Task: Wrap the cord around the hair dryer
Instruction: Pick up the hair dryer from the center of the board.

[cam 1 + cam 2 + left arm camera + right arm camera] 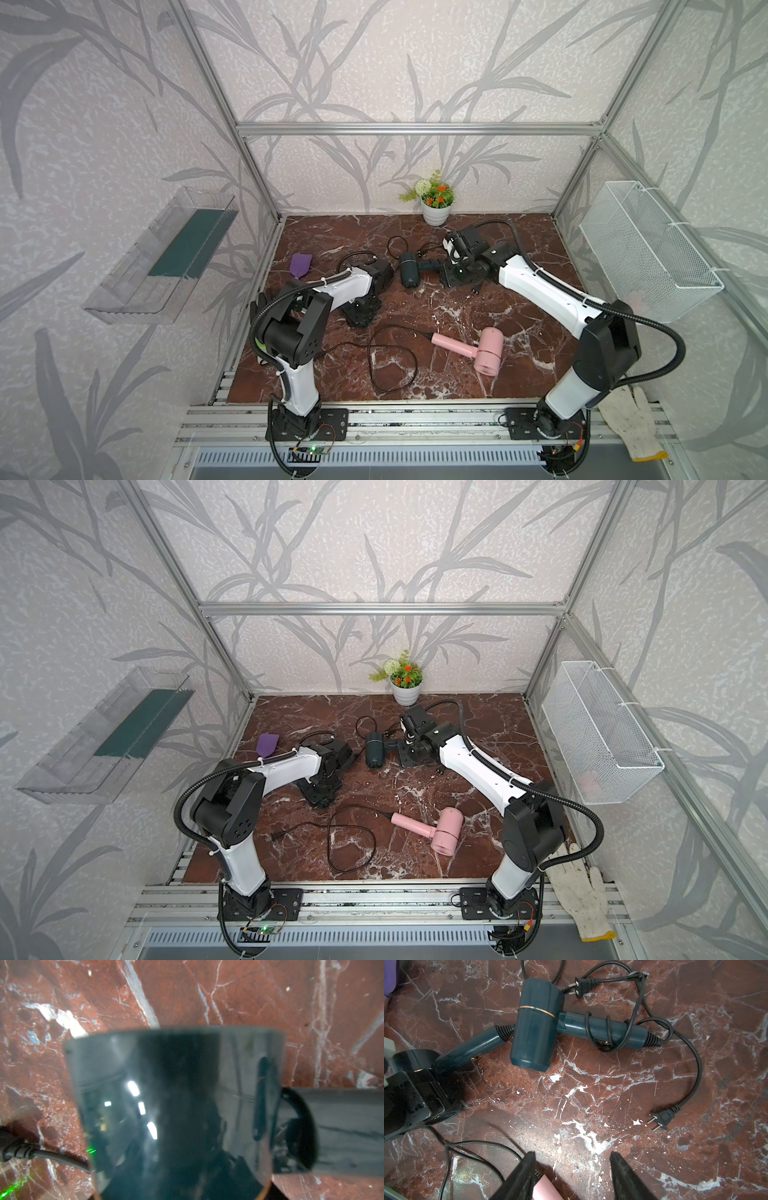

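Observation:
A dark teal hair dryer (535, 1022) lies on the marble table (591, 1088), also seen in both top views (409, 270) (374, 750). A black cord (608, 1028) turns around its handle and trails to a plug (659, 1120). A second teal dryer (174, 1105) fills the left wrist view, its barrel between my left gripper (418, 1069) jaws; the fingers are hidden. My right gripper (572, 1176) hangs high above the table, open and empty. A pink hair dryer (486, 353) with a looped cord (390, 361) lies near the front.
A second plug (580, 986) lies behind the teal dryer. A flower pot (436, 208) stands at the back wall and a purple item (300, 266) at the back left. A wire basket (648, 257) and a clear shelf (166, 257) hang on the side walls.

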`<action>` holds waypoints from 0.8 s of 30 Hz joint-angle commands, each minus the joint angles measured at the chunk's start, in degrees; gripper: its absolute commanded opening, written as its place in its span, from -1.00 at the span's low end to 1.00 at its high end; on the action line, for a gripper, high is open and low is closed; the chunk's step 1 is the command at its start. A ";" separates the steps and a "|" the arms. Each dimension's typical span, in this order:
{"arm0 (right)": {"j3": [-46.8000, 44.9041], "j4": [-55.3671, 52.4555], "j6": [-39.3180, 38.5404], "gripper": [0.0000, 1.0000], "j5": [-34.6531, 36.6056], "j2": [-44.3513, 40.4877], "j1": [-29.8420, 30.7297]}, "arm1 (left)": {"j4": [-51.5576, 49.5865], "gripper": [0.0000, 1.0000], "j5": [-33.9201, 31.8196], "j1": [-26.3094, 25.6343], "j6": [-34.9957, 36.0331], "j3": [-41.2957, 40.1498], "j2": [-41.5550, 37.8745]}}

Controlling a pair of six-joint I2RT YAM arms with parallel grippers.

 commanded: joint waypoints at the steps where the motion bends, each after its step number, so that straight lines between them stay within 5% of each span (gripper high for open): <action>1: 1.58 -0.95 -0.49 0.15 -0.17 0.61 0.27 | -2.69 -0.48 -2.98 0.88 3.01 -0.84 -1.45; 6: 1.88 -0.12 -1.51 0.14 -1.35 -1.71 0.22 | -7.00 -0.99 -8.98 1.68 6.39 1.59 -11.04; 12: -7.34 16.43 -6.83 0.10 -5.32 -12.73 0.08 | -4.85 -1.00 -17.88 2.81 16.21 3.36 -30.90; 19: -34.03 60.43 -24.38 0.14 -17.28 -30.32 -0.55 | 1.67 -1.00 -13.38 4.30 34.60 8.94 -44.27; 24: -37.71 69.25 -30.27 0.23 -22.59 -30.98 -2.43 | 8.37 -1.00 -1.67 4.44 42.08 13.69 -47.29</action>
